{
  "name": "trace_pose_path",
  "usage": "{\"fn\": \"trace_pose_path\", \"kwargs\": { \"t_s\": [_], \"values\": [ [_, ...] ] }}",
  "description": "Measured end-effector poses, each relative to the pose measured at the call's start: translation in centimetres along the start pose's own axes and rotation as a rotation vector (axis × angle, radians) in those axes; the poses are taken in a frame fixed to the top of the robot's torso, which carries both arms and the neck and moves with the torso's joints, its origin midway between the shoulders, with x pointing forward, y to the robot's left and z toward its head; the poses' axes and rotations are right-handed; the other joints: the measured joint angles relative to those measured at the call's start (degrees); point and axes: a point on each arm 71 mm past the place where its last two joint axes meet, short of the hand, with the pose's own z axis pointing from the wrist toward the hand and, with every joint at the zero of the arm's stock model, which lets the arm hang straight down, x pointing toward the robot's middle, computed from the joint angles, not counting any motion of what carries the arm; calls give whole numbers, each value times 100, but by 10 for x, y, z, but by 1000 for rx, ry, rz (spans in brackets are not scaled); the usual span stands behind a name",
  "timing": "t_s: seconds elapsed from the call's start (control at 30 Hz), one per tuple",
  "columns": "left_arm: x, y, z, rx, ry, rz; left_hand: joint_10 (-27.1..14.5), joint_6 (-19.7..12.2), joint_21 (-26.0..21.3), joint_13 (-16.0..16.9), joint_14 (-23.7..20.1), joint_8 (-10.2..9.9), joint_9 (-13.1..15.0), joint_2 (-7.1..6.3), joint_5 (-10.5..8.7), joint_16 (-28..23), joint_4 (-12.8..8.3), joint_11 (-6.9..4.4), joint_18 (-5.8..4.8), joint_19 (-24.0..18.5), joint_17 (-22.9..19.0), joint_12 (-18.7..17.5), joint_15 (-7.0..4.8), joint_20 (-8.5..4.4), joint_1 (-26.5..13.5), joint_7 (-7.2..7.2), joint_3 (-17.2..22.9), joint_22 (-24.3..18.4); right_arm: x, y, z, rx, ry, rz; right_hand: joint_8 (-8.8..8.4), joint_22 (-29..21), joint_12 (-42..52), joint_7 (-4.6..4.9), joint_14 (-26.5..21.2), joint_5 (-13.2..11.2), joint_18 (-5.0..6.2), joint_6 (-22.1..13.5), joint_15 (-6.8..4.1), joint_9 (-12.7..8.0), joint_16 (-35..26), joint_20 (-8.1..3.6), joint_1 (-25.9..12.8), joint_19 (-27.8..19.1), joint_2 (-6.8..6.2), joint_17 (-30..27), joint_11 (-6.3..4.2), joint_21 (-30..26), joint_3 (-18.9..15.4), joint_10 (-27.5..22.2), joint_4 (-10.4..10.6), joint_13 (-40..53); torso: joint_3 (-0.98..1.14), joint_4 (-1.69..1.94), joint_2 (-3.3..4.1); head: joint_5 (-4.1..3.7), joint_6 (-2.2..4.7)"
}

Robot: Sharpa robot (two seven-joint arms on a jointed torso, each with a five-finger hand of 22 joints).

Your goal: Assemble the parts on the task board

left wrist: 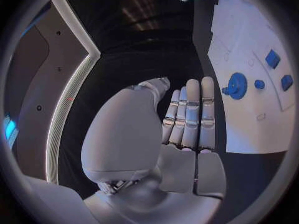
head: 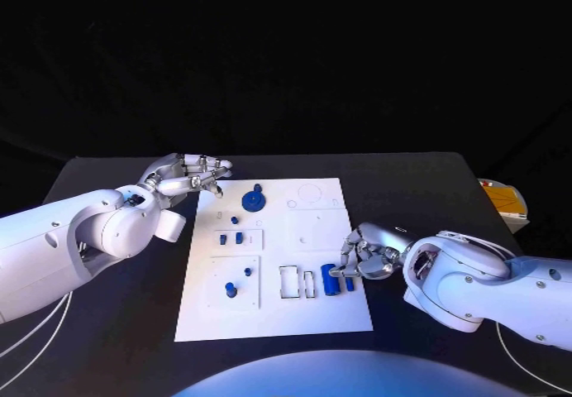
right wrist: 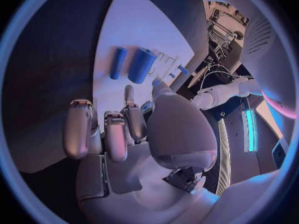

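Both hands (left hand (head: pixel 185 179), right hand (head: pixel 367 252)) flank the task board (head: pixel 312 318), empty.

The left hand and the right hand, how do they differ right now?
The left hand lies off the task board's far left corner with fingers straight and together; the right hand sits at the board's right edge with fingers curled. The left is near the blue gear, the right beside two blue cylinders. Both hold nothing.
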Motion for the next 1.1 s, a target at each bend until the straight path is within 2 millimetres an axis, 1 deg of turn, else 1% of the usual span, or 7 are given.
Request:
{"fn": "trace_pose_path", "kwargs": {
  "t_s": [0.3, 0.33, 0.6, 0.8, 0.97, 1.03, 1.1],
  "values": [
    [0, 0, 0, -1, 1, 0, 0, 0, 0, 0, 0, 0, 0, 0, 0, 0, 0, 0, 0, 0, 0, 0, 0, 0, 0, 0, 0, -5, 12, 4, 7, 5, 30, -14, 21, -1, 0, 0, 0, 0, 0, 0, 0, 44, 0, -18, -53, -19, 53, 0, 0, 0, -121, 0, -1, -1, -3, 0, -2, 13, -9],
    [0, 0, 0, -1, 1, -1, 0, 0, 0, 0, 0, 0, 0, 0, 0, 0, 0, 0, 0, 0, 0, 0, 0, 0, 0, 0, 0, -5, 13, 4, 8, 5, 32, -16, 43, -1, 0, 0, 0, 0, 0, 0, 0, 50, 0, -18, -83, -19, 83, 0, 0, 0, -153, 0, -2, -1, -4, 2, -2, 13, -11],
    [0, 0, -1, -2, 0, 0, 0, 0, -21, 0, 0, 0, -1, 0, 0, 0, 0, 0, 0, 21, 0, 0, 0, -21, 0, 0, 0, -5, 20, 4, 12, 11, 49, -40, 43, -1, 0, 0, 0, -24, 0, 0, 0, 63, 0, -18, -84, -19, 84, -1, 0, 0, -186, -1, -2, -1, -7, 4, -2, 41, -26],
    [0, 0, -1, -4, 1, -1, 0, 0, -21, 0, 0, 0, -1, 0, 0, 0, 0, 0, 0, 21, 0, 0, 0, -21, 0, 0, 0, -5, 24, 5, 16, 10, 54, -64, 67, -2, 0, -1, 0, -24, 0, 1, 0, 91, 0, -18, -118, -19, 123, -1, 0, 0, -226, -1, 2, -2, -9, 0, -2, 52, -30],
    [0, 0, -1, -5, 1, -1, 0, 0, -21, 1, 0, 0, -1, 0, 0, 0, 0, 0, 0, 21, 0, 0, 0, -21, 0, 0, 0, -4, 27, 7, 19, 2, 54, -84, 112, -2, 27, -20, -5, -21, 0, 17, -4, 146, 0, -18, 42, -19, 276, -1, -21, 0, -278, 20, -19, -2, -9, 0, -2, 59, -44],
    [0, 0, -2, -6, 1, -1, 0, 0, -21, 1, 0, 0, -1, 0, 0, 0, 0, 0, 0, 21, 0, 0, 0, -21, 0, 0, 0, -5, 27, 9, 19, -4, 51, -90, 112, -2, 50, -36, -15, 30, 0, -5, -25, 161, 0, -29, 171, -8, 299, -1, -21, 0, -278, 20, -19, -2, -9, 0, -2, 63, -48],
    [-1, 0, -2, -6, 1, -1, 0, 0, -21, 0, 0, 0, -1, 0, 0, 0, 0, 0, 0, 21, 0, 0, 0, -21, 0, 0, 0, -7, 27, 10, 20, -9, 48, -94, 108, -2, 74, -32, 1, 168, 0, -10, -41, 164, 0, -39, 368, 2, 344, -1, -51, 21, -279, 51, -19, -3, -9, 0, -3, 66, -53]
  ]
}}
